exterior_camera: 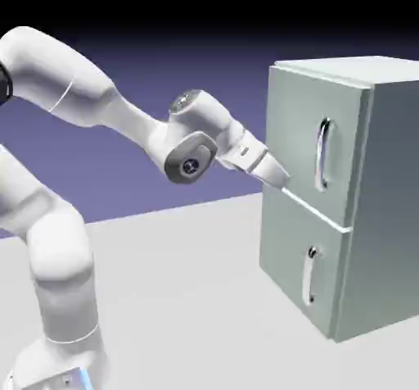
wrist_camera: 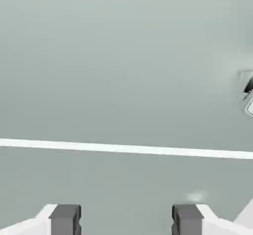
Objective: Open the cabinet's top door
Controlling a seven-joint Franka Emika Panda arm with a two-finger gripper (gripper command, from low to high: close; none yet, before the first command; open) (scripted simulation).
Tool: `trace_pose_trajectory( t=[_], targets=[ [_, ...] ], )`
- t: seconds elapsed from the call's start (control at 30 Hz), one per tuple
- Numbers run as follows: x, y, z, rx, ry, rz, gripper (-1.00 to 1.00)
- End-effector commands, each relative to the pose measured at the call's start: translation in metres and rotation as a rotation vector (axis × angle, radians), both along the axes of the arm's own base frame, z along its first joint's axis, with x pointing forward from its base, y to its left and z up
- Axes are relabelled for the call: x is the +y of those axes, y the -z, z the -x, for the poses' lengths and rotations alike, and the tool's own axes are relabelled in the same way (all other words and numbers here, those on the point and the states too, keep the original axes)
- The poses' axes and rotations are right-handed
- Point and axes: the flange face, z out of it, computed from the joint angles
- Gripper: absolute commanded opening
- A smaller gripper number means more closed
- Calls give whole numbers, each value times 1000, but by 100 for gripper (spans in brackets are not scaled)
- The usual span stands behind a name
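The pale grey-green cabinet stands at the exterior view's right. Its top door is flush with the front and carries a long vertical silver handle. My gripper is close up against the door's lower left corner, just above the seam to the lower door, well left of the handle. In the hand view the gripper is open, its grey fingertips apart with only flat door panel beyond them. A pale seam runs across, and the end of a handle shows at the right edge.
The lower door has a shorter silver handle. The cabinet rests on the pale grey table. The white arm reaches in from the exterior view's left.
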Motion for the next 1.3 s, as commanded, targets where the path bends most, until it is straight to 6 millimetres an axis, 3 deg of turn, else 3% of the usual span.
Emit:
trace_pose_trajectory(
  t=[0.0,0.33,0.63,0.93,1.27],
  targets=[
    [2,-4,1,-9,-5,4,0],
    [12,-41,14,-102,-39,38,0],
    [9,-61,27,-198,-46,60,0],
    [-4,-70,38,-305,-37,68,0],
    [-28,-65,42,-434,-19,54,0]
  ],
)
